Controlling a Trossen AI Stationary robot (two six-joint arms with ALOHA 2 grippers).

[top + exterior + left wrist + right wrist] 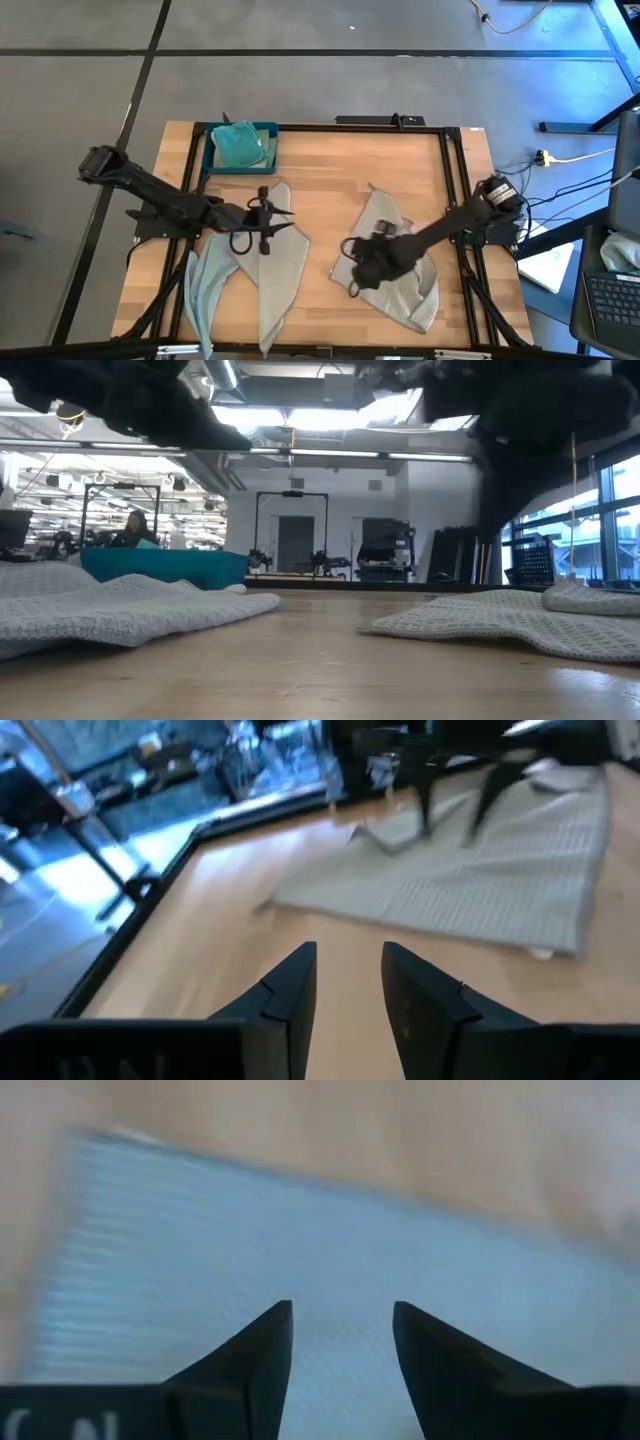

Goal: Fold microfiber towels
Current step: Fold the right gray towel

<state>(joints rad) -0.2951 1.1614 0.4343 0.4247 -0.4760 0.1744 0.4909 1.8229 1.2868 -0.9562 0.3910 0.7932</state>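
Jaws on the right gripper [340, 1342] are parted with a clear gap between the two dark fingers, hanging right over a pale ribbed cloth with nothing pinched in them; from above, that gripper [352, 268] sits over the near left edge of the rumpled light grey microfiber towel [400, 262] on the right half of the pale wooden desk [330, 180]. Left gripper [347, 988] has its jaws at a narrower gap, also empty, pointing across bare wood toward that same grey towel [470, 880] further off. In the high view the left gripper [272, 222] hovers above the top end of the long light grey microfiber towel [280, 265] that runs down toward the near edge of the desk, and just beside it on the left lies a pale green microfiber towel [205, 290], also stretched long and hanging toward the front edge. Back at the far left corner there's a dark blue rectangular tray [212, 150] with a bunched-up teal microfiber towel [240, 145] sitting inside it. Low view shows the grey towels lying flat-ish on both sides of the desk, with the tray [165, 567] behind the left one.
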